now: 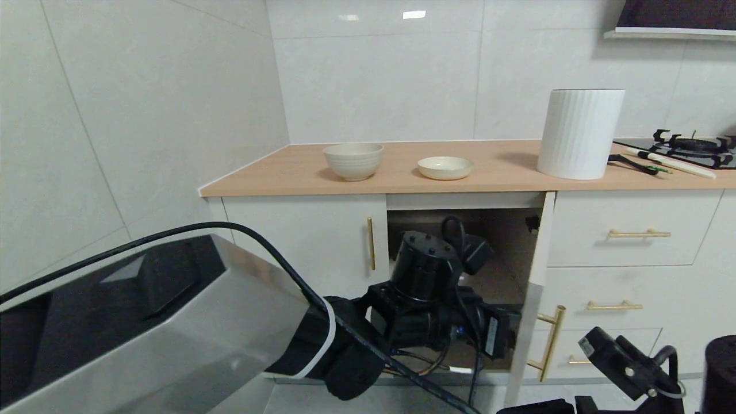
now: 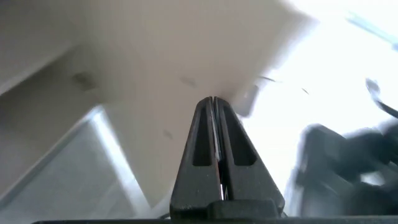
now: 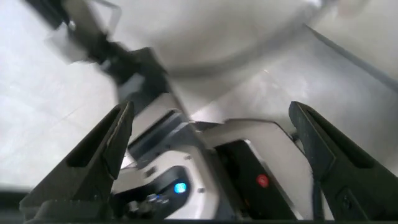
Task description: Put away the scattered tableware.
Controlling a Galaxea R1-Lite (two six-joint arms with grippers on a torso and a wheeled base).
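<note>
Here, the wooden bench (image 1: 506,167) carries two pieces of cream tableware. A ribbed bowl (image 1: 353,161) stands upright towards the bench's left end, a little back from the front edge. A shallow dish (image 1: 445,168) sits to its right, apart from it and about as far back from that edge. Further right a tall white ribbed canister (image 1: 581,133) stands upright, well apart from the dish. At the bench's right end lies a black gas hob (image 1: 693,146). A black-handled utensil (image 1: 632,163) and a pale-handled one (image 1: 681,164) lie between the canister and the hob.

Below the bench, the cupboard door (image 1: 532,310) with a brass handle stands open, showing the dark cupboard (image 1: 500,247) inside. The left arm (image 1: 425,276) is low in front of that opening. In the left wrist view the left gripper (image 2: 213,102) has its fingers pressed together with nothing between them. It faces a pale flat surface, possibly a cupboard panel, though the blur makes that unsure.

The right arm (image 1: 629,359) is low at the right, in front of the drawers (image 1: 632,230). In the right wrist view the right gripper (image 3: 211,112) has its fingers spread wide and holds nothing, above a pale floor.
</note>
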